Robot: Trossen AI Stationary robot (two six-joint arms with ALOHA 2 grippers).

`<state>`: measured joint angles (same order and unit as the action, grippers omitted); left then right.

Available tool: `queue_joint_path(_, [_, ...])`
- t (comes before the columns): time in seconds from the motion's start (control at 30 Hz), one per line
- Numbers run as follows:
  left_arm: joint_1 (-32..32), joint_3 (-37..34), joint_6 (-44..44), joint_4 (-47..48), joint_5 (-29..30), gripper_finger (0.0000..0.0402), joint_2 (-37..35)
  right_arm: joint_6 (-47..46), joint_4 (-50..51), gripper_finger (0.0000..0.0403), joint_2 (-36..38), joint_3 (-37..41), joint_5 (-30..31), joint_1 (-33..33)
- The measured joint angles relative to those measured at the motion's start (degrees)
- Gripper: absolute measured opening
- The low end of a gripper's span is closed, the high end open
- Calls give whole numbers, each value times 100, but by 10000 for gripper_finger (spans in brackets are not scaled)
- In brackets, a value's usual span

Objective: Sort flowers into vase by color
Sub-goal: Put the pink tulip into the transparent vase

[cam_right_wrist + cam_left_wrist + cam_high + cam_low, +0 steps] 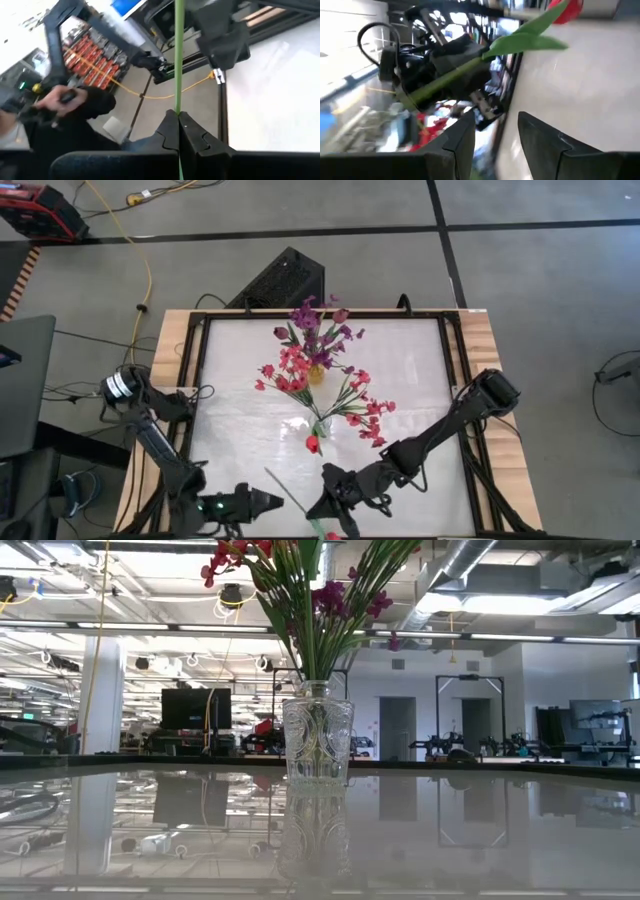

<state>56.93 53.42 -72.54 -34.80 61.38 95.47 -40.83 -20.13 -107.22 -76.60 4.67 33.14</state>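
**Right gripper**: nearest item in the right wrist view. Its fingers are clamped on a thin green stem. In the high view it sits at the table's near edge, right of centre.

**Table**: pale top in a wooden frame.

**Left gripper**: its fingers are spread with nothing between them. It hovers at the near edge just beside the right gripper, facing it across the held stem.

**Farther vase, purple sprays**: stands at mid-table, well apart from both grippers.

**Nearer clear glass vase**: holds red-pink sprays that fan out to both sides. It lies farther into the table than either gripper. A second red bloom shows at its foot; I cannot tell whether it is in the vase or lying beside it.

**Held tulip**: a single red flower in the right gripper.
- **Long axis:** the stem runs diagonally, and seems nearer level than upright.
- **Bloom**: points towards the near table edge.
- **Bare cut end**: points out over the table on the left arm's side, ahead of the left gripper.

**Assessment:**
- The right arm has the flower and the left is nearest its free stem.
- The cut end does not point down or towards the red vase.
- The stem probably needs turning upright, or passing to the left gripper, before it can go in.
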Motion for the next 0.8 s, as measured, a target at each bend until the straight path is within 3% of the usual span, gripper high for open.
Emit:
queue_joint_path(0.1, [-125,433,-902,389,327,139,274,-335,156,17,2,0,189,-35])
queue_joint_path(0.3, [-302,760,-2644,466,332,139,726,-739,399,18,7,0,587,-30])
queue_joint_path(0.8, [-669,715,-2727,473,-63,139,775,-1284,1101,18,17,-7,1153,72])
